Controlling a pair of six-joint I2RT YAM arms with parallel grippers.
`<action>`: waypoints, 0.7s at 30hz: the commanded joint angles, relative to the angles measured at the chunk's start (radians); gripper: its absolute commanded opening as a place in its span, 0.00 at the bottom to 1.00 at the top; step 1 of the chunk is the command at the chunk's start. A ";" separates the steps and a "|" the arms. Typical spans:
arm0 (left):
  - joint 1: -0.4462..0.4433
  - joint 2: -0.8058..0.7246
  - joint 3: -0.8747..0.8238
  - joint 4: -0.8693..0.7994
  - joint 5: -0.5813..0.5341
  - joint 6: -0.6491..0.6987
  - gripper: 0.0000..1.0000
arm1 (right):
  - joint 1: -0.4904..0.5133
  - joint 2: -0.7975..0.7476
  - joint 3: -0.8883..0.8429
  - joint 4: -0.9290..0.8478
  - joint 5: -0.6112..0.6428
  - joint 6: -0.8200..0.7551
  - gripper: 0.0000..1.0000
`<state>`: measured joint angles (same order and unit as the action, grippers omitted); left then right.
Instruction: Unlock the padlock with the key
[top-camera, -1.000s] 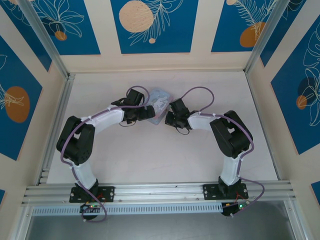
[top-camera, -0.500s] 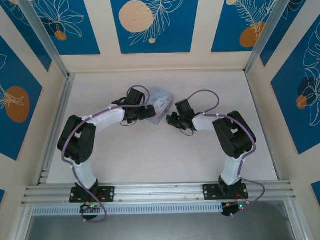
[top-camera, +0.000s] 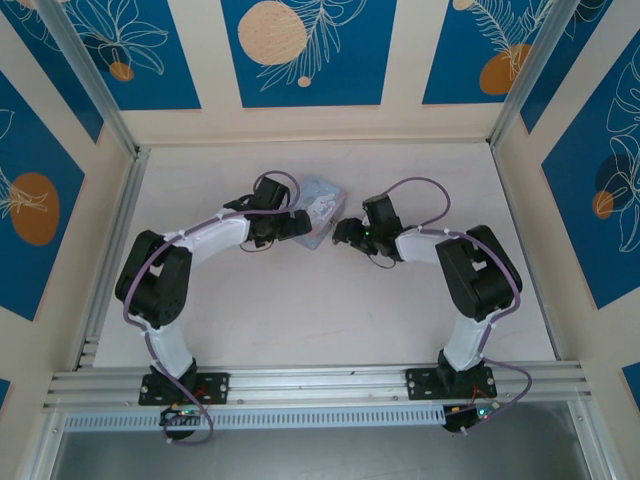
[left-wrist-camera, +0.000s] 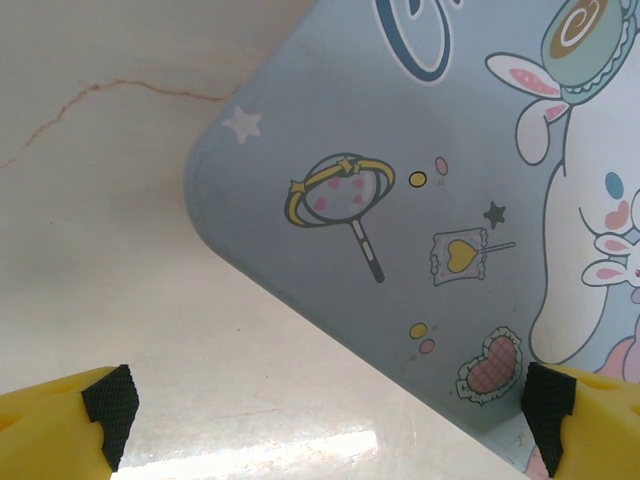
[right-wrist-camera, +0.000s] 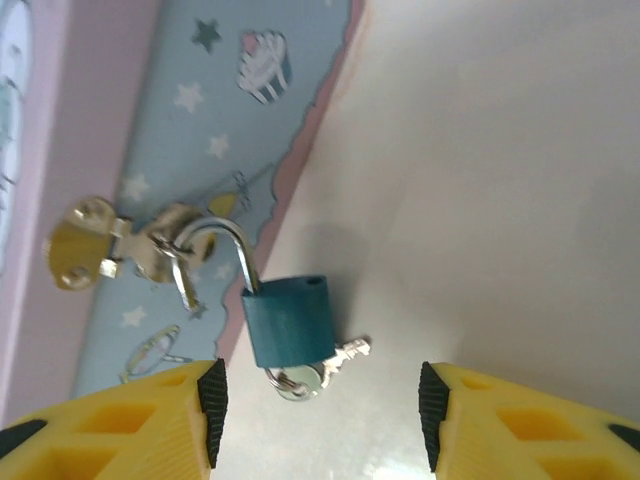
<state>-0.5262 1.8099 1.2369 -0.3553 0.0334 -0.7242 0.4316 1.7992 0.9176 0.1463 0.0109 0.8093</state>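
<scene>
Right pincer (right-wrist-camera: 320, 400) facing the keyed padlock (right-wrist-camera: 288, 322)
Pinch the key (right-wrist-camera: 340, 355) squarely by its head and twist without dragging the lock (shackle through the box (right-wrist-camera: 190, 150) clasp, body on the worktop (right-wrist-camera: 500, 200)). This pincer stands partly open, touching nothing; the left pincer (left-wrist-camera: 325, 420) gapes wide at the box corner, gripping nothing.

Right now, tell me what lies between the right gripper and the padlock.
In the right wrist view, the key at the padlock's bottom end lies between it and the open right gripper; otherwise bare table.
</scene>
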 joint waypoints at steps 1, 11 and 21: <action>-0.005 0.020 0.013 -0.011 0.011 -0.004 1.00 | 0.007 0.040 0.055 -0.069 0.001 -0.031 0.55; -0.006 0.020 0.020 -0.015 0.012 -0.004 1.00 | 0.033 0.083 0.084 -0.080 0.000 -0.052 0.55; -0.006 0.025 0.018 -0.010 0.015 -0.009 1.00 | 0.066 0.125 0.177 -0.213 0.096 -0.086 0.55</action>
<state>-0.5262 1.8099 1.2373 -0.3553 0.0338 -0.7269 0.4797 1.8965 1.0554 0.0303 0.0502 0.7567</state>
